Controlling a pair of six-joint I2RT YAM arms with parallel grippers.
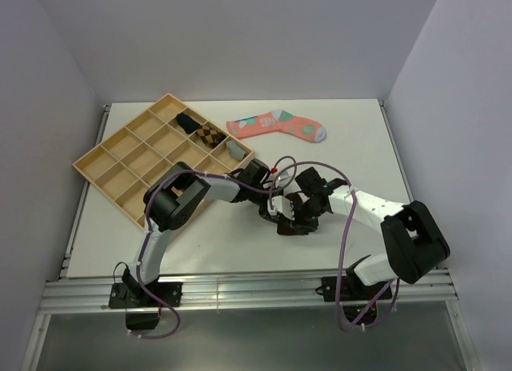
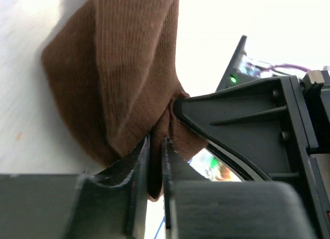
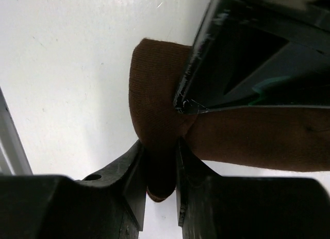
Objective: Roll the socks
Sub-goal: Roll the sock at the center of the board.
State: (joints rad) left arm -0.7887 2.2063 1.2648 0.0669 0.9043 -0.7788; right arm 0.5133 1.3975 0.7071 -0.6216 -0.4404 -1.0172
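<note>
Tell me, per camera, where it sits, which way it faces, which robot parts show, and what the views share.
Top external: above and behind the bases, looking down on the table; left arm and right arm show.
Left wrist: on the left wrist, looking along its fingers; left pincer shut on the brown sock.
Right wrist: on the right wrist, likewise; right pincer shut on that sock.
Shared: both wrist views show the sock, the table and the opposite pincer's finger.

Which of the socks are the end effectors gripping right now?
The plain brown sock, pinched by both the left end effector and the right end effector. The pink patterned sock lies flat, apart from them.
</note>
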